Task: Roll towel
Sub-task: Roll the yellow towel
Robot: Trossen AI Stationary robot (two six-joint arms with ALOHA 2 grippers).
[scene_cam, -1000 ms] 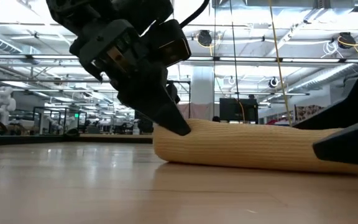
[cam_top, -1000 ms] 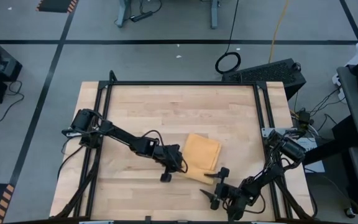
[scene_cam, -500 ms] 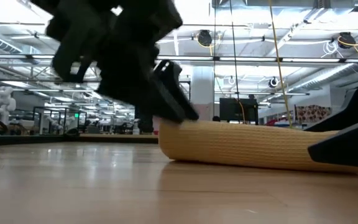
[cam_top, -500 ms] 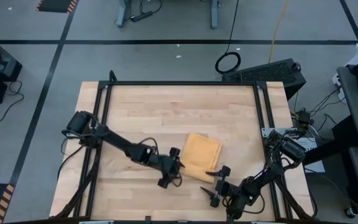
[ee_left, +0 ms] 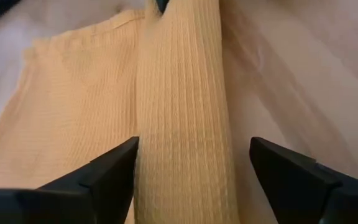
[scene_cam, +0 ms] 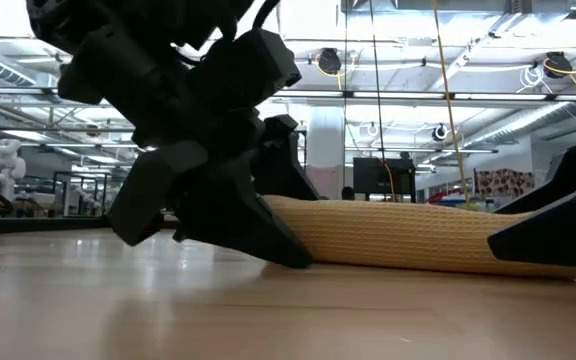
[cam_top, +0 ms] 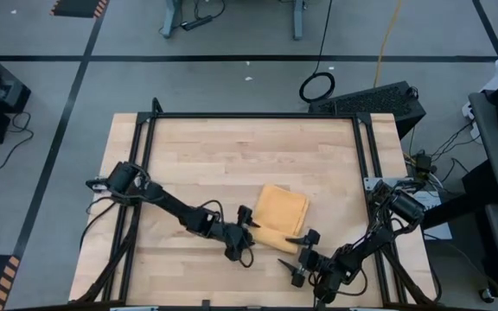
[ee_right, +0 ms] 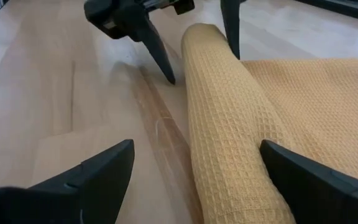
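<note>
Towel (cam_top: 281,212) sitting right of table centre, near edge already curled into a fat roll (ee_right: 229,130). Left gripper (ee_left: 191,165) and right gripper (ee_right: 194,171) wide open, straddling opposite ends of it, probably so the roll turns evenly. Clearly visible in low and wrist views; from overhead just a flat square, roll barely readable.

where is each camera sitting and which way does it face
High view: above, facing straight down on table, both arms, towel.
Low view: tabletop height, facing level across; left gripper before the towel roll.
Left wrist view: looks along the roll between its open fingers.
Right wrist view: same, from the opposite end; left gripper beyond.
All share the towel.
</note>
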